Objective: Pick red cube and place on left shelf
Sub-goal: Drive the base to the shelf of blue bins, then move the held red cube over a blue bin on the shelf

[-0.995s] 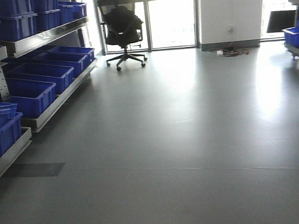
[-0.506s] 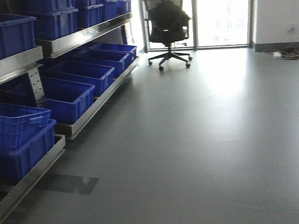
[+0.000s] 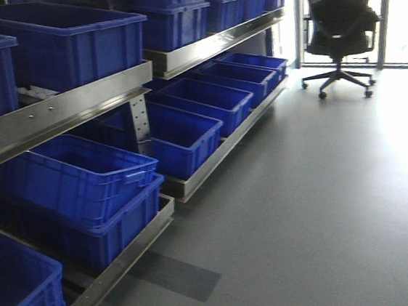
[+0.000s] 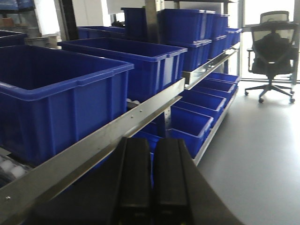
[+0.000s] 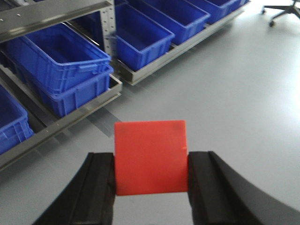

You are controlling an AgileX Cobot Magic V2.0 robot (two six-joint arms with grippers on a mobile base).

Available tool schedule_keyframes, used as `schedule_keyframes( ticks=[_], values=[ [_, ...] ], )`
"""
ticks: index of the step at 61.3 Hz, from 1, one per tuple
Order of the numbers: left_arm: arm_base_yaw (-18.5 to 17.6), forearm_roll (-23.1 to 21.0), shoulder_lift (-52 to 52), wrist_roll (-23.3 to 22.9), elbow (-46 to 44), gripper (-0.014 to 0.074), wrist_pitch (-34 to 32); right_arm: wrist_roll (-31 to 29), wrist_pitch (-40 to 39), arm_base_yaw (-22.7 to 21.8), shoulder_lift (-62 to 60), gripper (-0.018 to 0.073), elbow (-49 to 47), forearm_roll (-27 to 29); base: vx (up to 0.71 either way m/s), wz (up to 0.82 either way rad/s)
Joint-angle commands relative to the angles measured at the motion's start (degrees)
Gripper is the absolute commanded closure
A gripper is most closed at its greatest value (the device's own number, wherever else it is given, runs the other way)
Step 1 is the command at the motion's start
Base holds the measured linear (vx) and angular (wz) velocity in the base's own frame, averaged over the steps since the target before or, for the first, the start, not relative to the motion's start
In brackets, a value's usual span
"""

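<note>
My right gripper (image 5: 150, 161) is shut on the red cube (image 5: 150, 157), which sits between its two black fingers above the grey floor. The left shelf (image 3: 75, 108) is a steel rack with flat front rails and rows of blue crates (image 3: 83, 184); it fills the left of the front view. It also shows in the right wrist view (image 5: 56, 16) at upper left and in the left wrist view (image 4: 136, 115). My left gripper (image 4: 152, 143) is shut and empty, its fingers side by side just right of a shelf rail. Neither gripper shows in the front view.
A black office chair (image 3: 338, 25) stands at the far right by the windows. Grey floor (image 3: 326, 206) stretches right of the shelf. A dark patch (image 3: 176, 273) lies on the floor beside the lowest rail.
The view has turned left and moved closer to the shelf: the crates now fill the left half, and the chair has slid to the right edge.
</note>
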Motion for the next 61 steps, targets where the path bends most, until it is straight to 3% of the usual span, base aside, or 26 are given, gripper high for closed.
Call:
schedule_keyframes(
  ticks=[1, 35, 61],
  values=[
    [-0.2, -0.3, 0.5, 0.1, 1.3, 0.0491, -4.8, -0.2, -5.5, 0.0, -0.1, 0.0494, -1.7, -0.4, 0.51, 0.52],
    [-0.2, -0.3, 0.5, 0.1, 1.3, 0.0491, -4.8, -0.2, -5.5, 0.0, -0.1, 0.0494, -1.7, -0.4, 0.41, 0.75],
    [-0.2, -0.3, 0.5, 0.1, 1.3, 0.0491, -4.8, -0.2, -5.5, 0.0, -0.1, 0.0494, -1.7, -0.4, 0.22, 0.78]
  ],
)
